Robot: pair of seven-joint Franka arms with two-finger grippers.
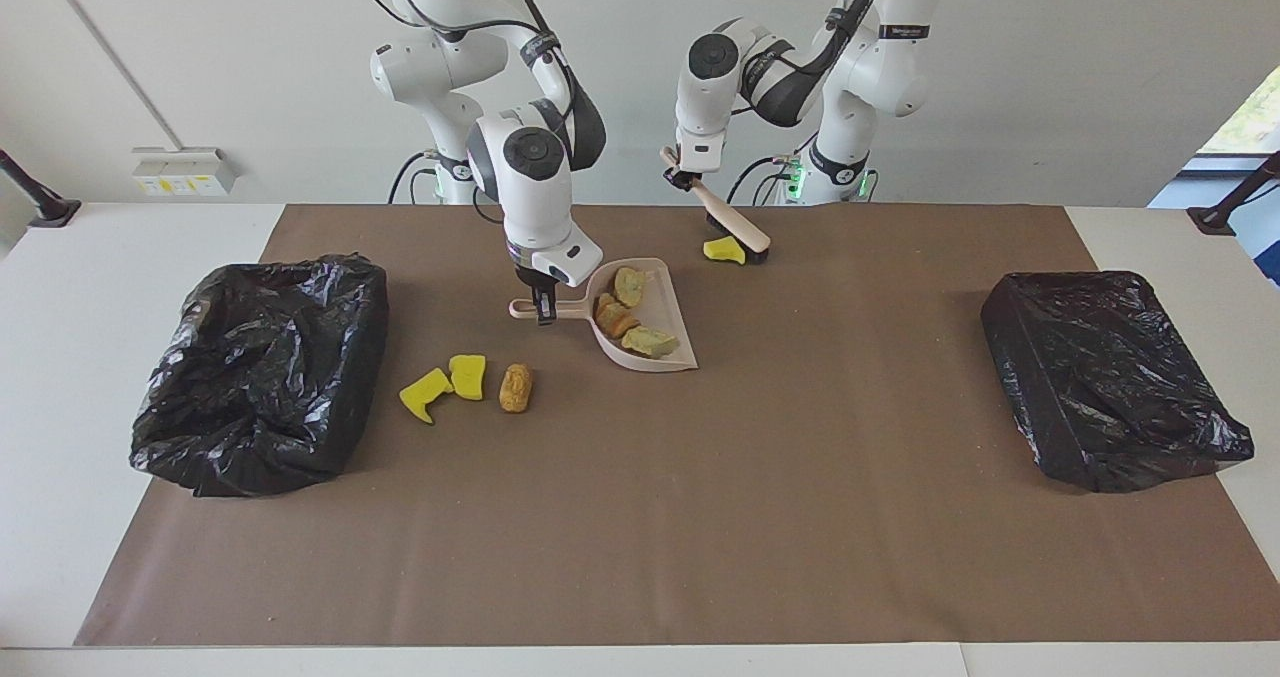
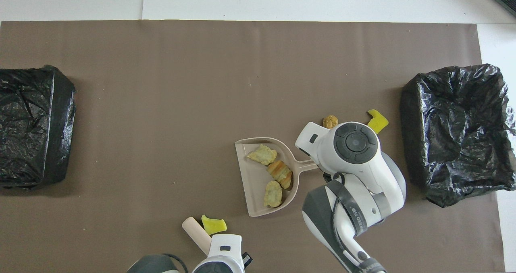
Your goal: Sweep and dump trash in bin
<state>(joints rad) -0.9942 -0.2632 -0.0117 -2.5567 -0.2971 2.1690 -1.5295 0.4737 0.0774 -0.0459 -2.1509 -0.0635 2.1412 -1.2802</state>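
So roughly halfway I'd say: three rock-like lumps (image 1: 625,315) already sit in the dustpan (image 1: 668,349), which the right gripper (image 1: 542,309) has clamped by its handle, and nothing looks dumped into either black-bagged bin (image 1: 262,367) yet. The left gripper (image 1: 681,176) is closed on the brush (image 1: 733,222), its head touching one yellow sponge piece (image 1: 722,249). Two more yellow pieces (image 1: 447,382) and a tan lump (image 1: 516,387) (beside the bin at the right arm's end) are left to sweep.

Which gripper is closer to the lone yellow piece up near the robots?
The left gripper: holding the brush, it hangs behind the yellow piece, toward its arm's base. The right gripper holds the dustpan handle, toward the right arm's end.
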